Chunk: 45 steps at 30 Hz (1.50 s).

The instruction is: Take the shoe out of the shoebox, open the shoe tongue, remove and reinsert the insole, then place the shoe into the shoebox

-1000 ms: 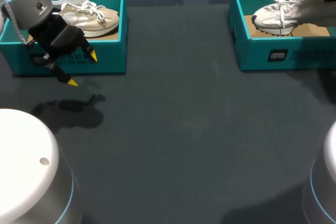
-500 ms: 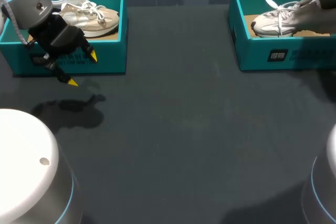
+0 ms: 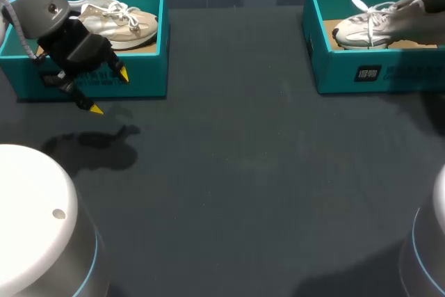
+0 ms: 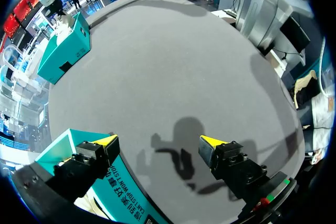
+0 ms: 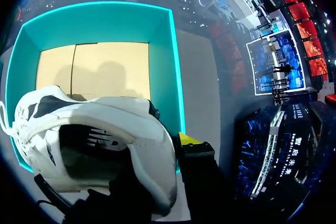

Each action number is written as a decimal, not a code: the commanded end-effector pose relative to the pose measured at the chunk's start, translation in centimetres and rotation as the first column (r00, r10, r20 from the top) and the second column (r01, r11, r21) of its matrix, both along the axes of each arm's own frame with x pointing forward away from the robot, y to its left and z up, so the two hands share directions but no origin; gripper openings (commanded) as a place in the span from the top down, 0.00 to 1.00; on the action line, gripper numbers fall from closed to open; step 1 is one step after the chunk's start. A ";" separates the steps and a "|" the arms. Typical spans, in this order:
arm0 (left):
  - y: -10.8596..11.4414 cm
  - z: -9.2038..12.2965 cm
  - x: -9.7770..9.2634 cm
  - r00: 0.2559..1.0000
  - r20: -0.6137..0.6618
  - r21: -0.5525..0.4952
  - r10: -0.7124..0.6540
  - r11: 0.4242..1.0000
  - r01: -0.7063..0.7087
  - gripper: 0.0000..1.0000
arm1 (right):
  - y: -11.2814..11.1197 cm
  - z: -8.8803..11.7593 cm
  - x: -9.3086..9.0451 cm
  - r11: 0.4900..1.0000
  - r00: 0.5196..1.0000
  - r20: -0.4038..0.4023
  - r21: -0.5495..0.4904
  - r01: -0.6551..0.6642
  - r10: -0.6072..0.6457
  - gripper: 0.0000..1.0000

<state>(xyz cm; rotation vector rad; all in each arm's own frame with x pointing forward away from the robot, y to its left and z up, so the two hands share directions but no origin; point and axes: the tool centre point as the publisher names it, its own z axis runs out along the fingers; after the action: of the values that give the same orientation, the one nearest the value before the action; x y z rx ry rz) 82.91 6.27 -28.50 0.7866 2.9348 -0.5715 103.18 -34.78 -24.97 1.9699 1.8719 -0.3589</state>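
**Inspector:** Item under task?

**Assistant:** One white shoe (image 3: 368,26), white laces, dark patches at toe and side. It is being lowered into the teal right shoebox (image 3: 361,74), which stands at 2 o'clock on the surface (image 3: 243,172). The toe points to 9 o'clock and is above the tan cardboard liner (image 3: 410,42). The heel, toward 3 o'clock, is tilted up.

**Inspector:** Right tool?

**Assistant:** The right tool (image 5: 167,150) is closed on the heel. One yellow fingertip (image 5: 185,140) presses the outside of the heel wall. The other is hidden inside the shoe's collar. The shoe's dark opening faces the wrist camera.

**Inspector:** Left tool?

**Assistant:** The left tool (image 3: 110,92) is spread wide and holds nothing. It hovers over the front wall of the left shoebox (image 3: 139,78), at 10 o'clock. One tip is above the box's near corner, the other over bare surface. A beige shoe (image 3: 118,22) lies inside that box.

**Inspector:** Edges and clearance?

**Assistant:** The white shoe's toe lies just inside the 9 o'clock wall of its box. Liner shows ahead of the shoe in the right wrist view. At the heel, the visible yellow tip sits over the box wall nearest the tool. The two boxes stand well apart, with a broad stretch of dark surface between them and on toward 6 o'clock.
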 end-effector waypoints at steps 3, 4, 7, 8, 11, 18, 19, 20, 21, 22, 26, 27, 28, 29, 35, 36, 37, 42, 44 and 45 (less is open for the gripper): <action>0.1 0.0 -0.1 1.000 0.002 0.001 0.000 1.000 0.000 0.00 | -0.1 -2.0 0.3 1.000 1.000 -0.007 0.003 0.004 -0.004 1.00; 0.1 0.0 -0.1 1.000 0.002 0.001 0.000 1.000 0.000 0.00 | -0.1 -2.1 0.2 1.000 1.000 -0.003 0.002 0.004 -0.004 1.00; 0.1 0.0 -0.1 1.000 0.002 0.001 0.000 1.000 0.000 0.00 | 0.0 -2.6 -0.1 1.000 1.000 0.010 0.001 -0.003 0.003 1.00; 0.1 0.0 -0.1 1.000 0.002 0.001 0.000 1.000 0.000 0.00 | 0.0 -2.7 -0.2 1.000 1.000 0.012 0.001 -0.004 0.004 1.00; 0.1 0.0 -0.1 1.000 0.002 0.001 0.000 1.000 0.000 0.00 | -0.1 -3.1 -0.5 1.000 1.000 0.024 0.000 -0.012 0.012 1.00; 0.1 0.0 -0.1 1.000 0.002 0.001 0.000 1.000 0.000 0.00 | 0.3 -3.9 -1.4 1.000 0.999 0.025 -0.001 -0.021 0.021 1.00; 0.1 0.0 -0.1 1.000 0.002 0.001 0.000 1.000 0.000 0.00 | 0.4 -4.0 -1.5 1.000 0.999 0.024 0.002 -0.022 0.022 1.00; 0.1 0.0 -0.1 1.000 0.002 0.001 0.000 1.000 0.000 0.00 | 0.6 -4.2 -1.6 1.000 0.999 0.025 0.007 -0.025 0.025 1.00; 0.1 0.0 -0.1 1.000 0.002 0.001 0.000 1.000 0.000 0.00 | 0.8 -4.3 -1.7 1.000 0.999 0.026 0.008 -0.029 0.029 1.00; 0.1 0.0 -0.1 1.000 0.002 0.001 0.000 1.000 0.000 0.00 | 1.0 -4.4 -1.7 0.999 0.999 0.025 0.009 -0.034 0.034 1.00; 0.1 0.0 -0.1 1.000 0.002 0.001 0.000 1.000 0.000 0.00 | 1.7 -5.0 -1.8 0.999 0.999 0.023 0.018 -0.047 0.047 1.00; 0.1 0.0 -0.1 1.000 0.002 0.001 0.000 1.000 0.000 0.00 | 1.9 -5.2 -1.8 0.999 0.999 0.023 0.018 -0.049 0.048 1.00; 0.1 0.0 -0.1 1.000 0.002 0.001 0.000 1.000 0.000 0.00 | 2.0 -5.4 -1.8 0.999 0.999 0.022 0.018 -0.049 0.048 1.00; 0.1 0.0 -0.1 1.000 0.002 0.001 0.000 1.000 0.000 0.00 | 2.0 -5.5 -1.8 0.999 0.999 0.021 0.019 -0.048 0.048 1.00; 0.1 0.0 -0.1 1.000 0.002 0.001 0.000 1.000 0.000 0.00 | 1.9 -6.4 -2.0 0.999 0.999 0.025 0.018 -0.034 0.034 1.00; 0.1 0.0 -0.1 1.000 0.002 0.001 0.000 1.000 0.000 0.00 | 1.8 -6.6 -2.0 0.999 0.999 0.025 0.019 -0.033 0.033 1.00; 0.1 0.0 -0.1 1.000 0.002 0.001 0.000 1.000 0.000 0.00 | 1.8 -6.7 -2.0 0.999 0.999 0.027 0.018 -0.032 0.031 1.00; 0.1 0.0 -0.1 1.000 0.002 0.001 0.000 1.000 0.000 0.00 | 1.6 -7.6 -1.9 0.999 0.999 0.026 0.024 -0.027 0.026 1.00; 0.1 0.0 -0.1 1.000 0.002 0.001 0.000 1.000 0.000 0.00 | 1.6 -7.9 -1.9 0.999 0.999 0.026 0.026 -0.029 0.028 1.00; 0.1 0.0 -0.1 1.000 0.002 0.001 0.000 1.000 0.000 0.00 | 1.5 -8.0 -1.8 0.999 0.999 0.027 0.028 -0.031 0.030 1.00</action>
<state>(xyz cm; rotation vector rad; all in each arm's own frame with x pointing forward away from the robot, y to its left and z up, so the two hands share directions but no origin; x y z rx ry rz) 82.91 6.27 -28.50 0.7865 2.9348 -0.5715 101.04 -33.09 -32.63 1.9507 1.8949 -0.3015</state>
